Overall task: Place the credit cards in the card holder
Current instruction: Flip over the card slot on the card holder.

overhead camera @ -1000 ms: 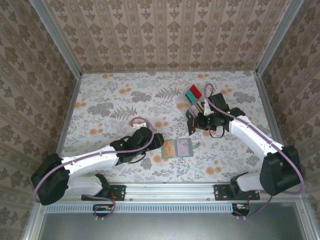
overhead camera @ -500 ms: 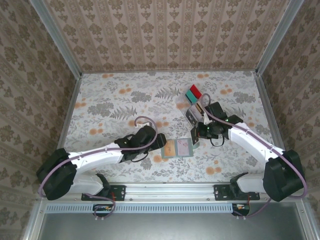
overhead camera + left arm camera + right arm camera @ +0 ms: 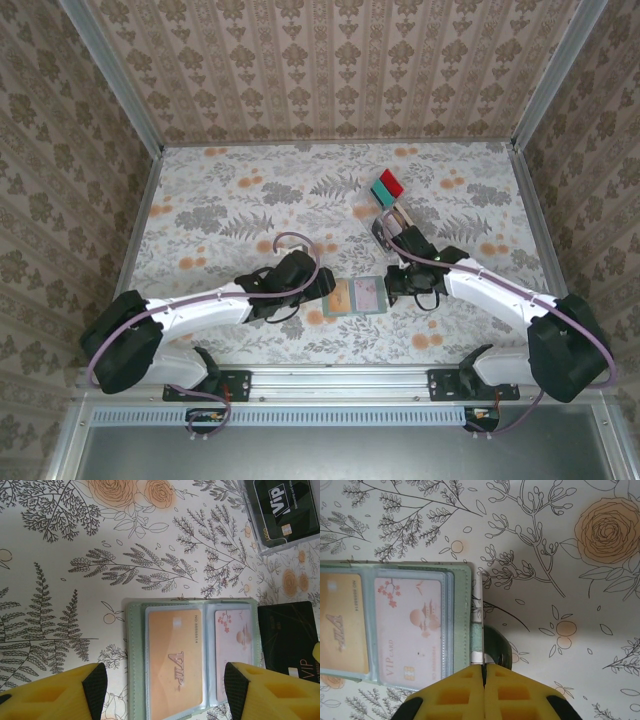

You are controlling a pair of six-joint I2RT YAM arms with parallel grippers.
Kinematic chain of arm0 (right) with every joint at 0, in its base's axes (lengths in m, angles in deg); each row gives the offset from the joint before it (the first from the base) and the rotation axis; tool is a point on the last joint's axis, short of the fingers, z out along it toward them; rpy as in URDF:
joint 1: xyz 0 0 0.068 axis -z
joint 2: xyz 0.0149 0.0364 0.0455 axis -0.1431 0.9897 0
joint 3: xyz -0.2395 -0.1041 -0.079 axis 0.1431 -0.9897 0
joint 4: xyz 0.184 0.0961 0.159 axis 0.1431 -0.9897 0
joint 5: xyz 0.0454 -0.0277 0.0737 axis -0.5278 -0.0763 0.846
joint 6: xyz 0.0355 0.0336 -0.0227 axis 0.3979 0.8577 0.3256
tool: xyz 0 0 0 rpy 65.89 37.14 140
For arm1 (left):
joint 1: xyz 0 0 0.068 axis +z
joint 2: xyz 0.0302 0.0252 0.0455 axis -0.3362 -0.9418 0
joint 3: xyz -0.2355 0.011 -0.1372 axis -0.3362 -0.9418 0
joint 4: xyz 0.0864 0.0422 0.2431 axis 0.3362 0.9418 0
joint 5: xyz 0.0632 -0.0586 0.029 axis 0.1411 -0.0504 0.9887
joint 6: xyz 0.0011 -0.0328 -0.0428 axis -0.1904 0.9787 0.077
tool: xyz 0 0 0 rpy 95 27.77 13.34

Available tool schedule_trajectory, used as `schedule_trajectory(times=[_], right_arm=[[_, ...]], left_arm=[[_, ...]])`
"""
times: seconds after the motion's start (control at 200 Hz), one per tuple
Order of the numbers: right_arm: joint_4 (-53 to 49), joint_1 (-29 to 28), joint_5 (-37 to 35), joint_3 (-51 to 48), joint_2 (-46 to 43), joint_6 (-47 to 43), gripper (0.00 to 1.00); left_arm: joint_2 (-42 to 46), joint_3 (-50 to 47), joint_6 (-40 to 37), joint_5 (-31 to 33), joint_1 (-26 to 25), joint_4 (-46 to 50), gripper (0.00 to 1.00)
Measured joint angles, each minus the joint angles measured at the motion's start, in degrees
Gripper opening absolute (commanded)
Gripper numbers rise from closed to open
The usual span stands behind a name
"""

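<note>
Card holder (image 3: pixel 355 296) lies open and flat at the near-middle of the table (image 3: pixel 230 210), about 6 o'clock. An orange card (image 3: pixel 175 662) and a pale pink card (image 3: pixel 232 652) sit side by side in its clear sleeves.

Left arm: stretched low from its base, elbow out, forearm pointing toward 2 o'clock. Left gripper (image 3: pixel 318 288) is at the holder's 9 o'clock. Its jaws stand well apart with nothing between them, and the holder's near edge sits in the gap in the wrist view.

Right arm: reaches in from 4 o'clock, wrist bent down. Right gripper (image 3: pixel 397 285) is at the holder's 3 o'clock, pads pinched together on a dark grey card (image 3: pixel 287 632) just beside the holder's right edge.

Clear tray (image 3: pixel 272 547) is at the holder's 1 o'clock. A red card (image 3: pixel 391 182) and a teal card (image 3: pixel 381 192) lie beyond it.
</note>
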Motion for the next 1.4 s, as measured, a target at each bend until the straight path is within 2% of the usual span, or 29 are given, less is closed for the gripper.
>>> schedule_trajectory(times=[0.575, 0.97, 1.4], right_arm=[[3.7, 0.0, 2.5, -1.3, 1.0, 1.5, 0.16], [3.1, 0.0, 2.2, -1.0, 2.8, 2.1, 0.04], [4.0, 0.0, 5.0, -1.0, -1.4, 2.1, 0.04]], left_arm=[[-1.4, 0.0, 1.5, 0.0, 0.0, -0.9, 0.66], [-3.0, -0.1, 1.9, -0.2, 0.0, -0.9, 0.66], [-5.6, -0.2, 3.0, -0.7, 0.0, -0.9, 0.66]])
